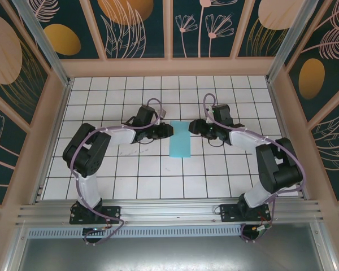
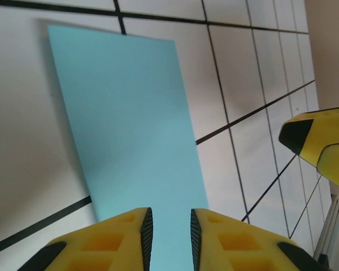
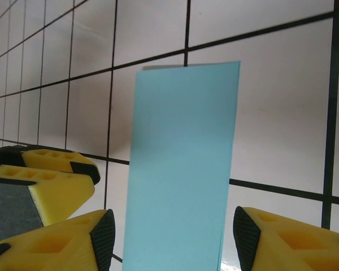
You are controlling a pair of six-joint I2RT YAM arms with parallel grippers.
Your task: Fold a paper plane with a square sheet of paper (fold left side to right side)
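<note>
The square sheet of paper, folded into a narrow rectangle, lies flat on the tiled table between both grippers. Left gripper: jaws slightly apart, sheet edge at the gap. Right gripper: jaws spread wide, opposite edge between them, ungripped.

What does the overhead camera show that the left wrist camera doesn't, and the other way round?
Overhead: the whole left arm and right arm, bases included, plus the patterned walls. Left wrist: the left end effector up close, its yellow fingers slightly apart with the sheet of paper visible between them. Shared: that narrow turquoise sheet lying on white grid tiles.
</note>
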